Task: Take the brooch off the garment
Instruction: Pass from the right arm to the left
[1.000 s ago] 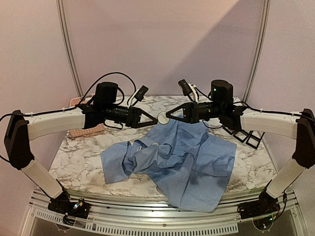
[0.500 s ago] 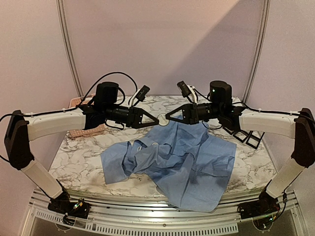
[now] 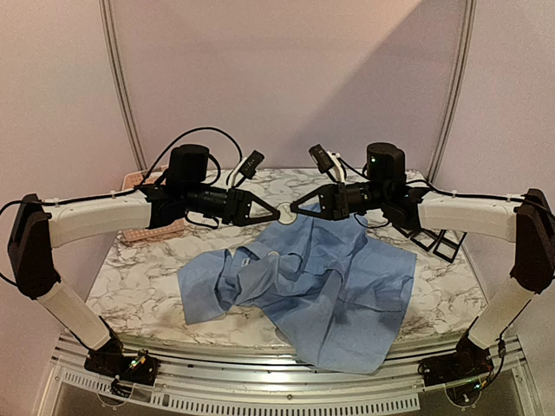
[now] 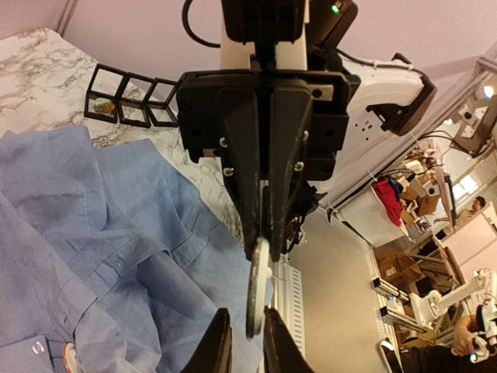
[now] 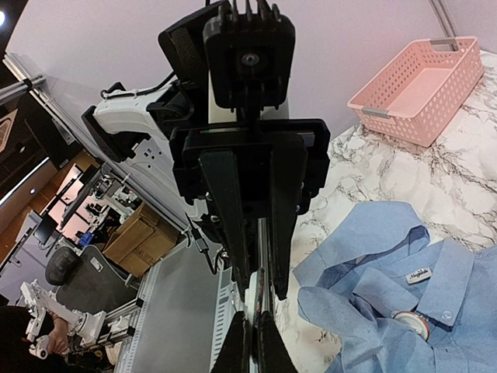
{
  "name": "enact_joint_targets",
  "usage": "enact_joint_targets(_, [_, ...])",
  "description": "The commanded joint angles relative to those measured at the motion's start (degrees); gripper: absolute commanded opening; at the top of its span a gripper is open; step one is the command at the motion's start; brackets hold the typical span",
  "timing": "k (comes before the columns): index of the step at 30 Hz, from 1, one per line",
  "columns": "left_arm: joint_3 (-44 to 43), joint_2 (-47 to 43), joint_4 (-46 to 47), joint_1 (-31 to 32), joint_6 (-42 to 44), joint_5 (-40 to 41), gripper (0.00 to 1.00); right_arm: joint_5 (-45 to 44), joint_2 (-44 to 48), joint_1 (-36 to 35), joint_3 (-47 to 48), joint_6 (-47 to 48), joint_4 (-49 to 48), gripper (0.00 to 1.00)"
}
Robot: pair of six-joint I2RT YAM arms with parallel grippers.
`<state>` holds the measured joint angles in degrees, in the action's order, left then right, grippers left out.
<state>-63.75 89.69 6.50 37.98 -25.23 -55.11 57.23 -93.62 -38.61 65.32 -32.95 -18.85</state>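
Above the shirt's (image 3: 321, 286) far edge, the left gripper's (image 3: 276, 212) jaws are set narrowly about a thin disc (image 4: 256, 287); contact cannot be told. The disc is pinched edge-on by the closed right gripper (image 5: 252, 342). A badge (image 5: 409, 322) by the shirt's collar, a pale spot from overhead, is shown red-rimmed by the wrist views.

My left tool (image 4: 245, 346) has its fingers (image 4: 217, 350) narrowly apart, the lower rim of a thin disc (image 4: 255, 291) between them; whether they press it I cannot tell. Straight ahead, the right tool (image 4: 262, 237) pinches the disc's top. Left of my tool, the blue shirt (image 4: 101, 249) lies on the marble desk (image 4: 39, 62).
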Motion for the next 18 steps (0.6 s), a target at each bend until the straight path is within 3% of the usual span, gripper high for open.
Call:
enact_joint_targets(1, [0.4, 1.2, 0.2, 0.6, 0.1, -0.8, 0.15, 1.1, -0.9, -0.5, 1.8, 0.2, 0.1, 0.00])
enact_joint_targets(8, [0.2, 1.6, 0.1, 0.5, -0.1, -0.8, 0.00, 1.5, -1.4, -0.9, 2.2, 0.7, 1.0, 0.00])
enact_joint_targets(12, [0.2, 1.4, 0.1, 0.5, -0.1, -0.5, 0.00, 1.0, -1.3, -0.9, 2.3, 1.1, 1.7, 0.02])
enact_joint_targets(18, [0.6, 0.8, 0.1, -0.9, -0.2, 1.2, 0.00, -2.1, 0.9, -0.8, 0.5, 1.3, -0.1, 0.32])
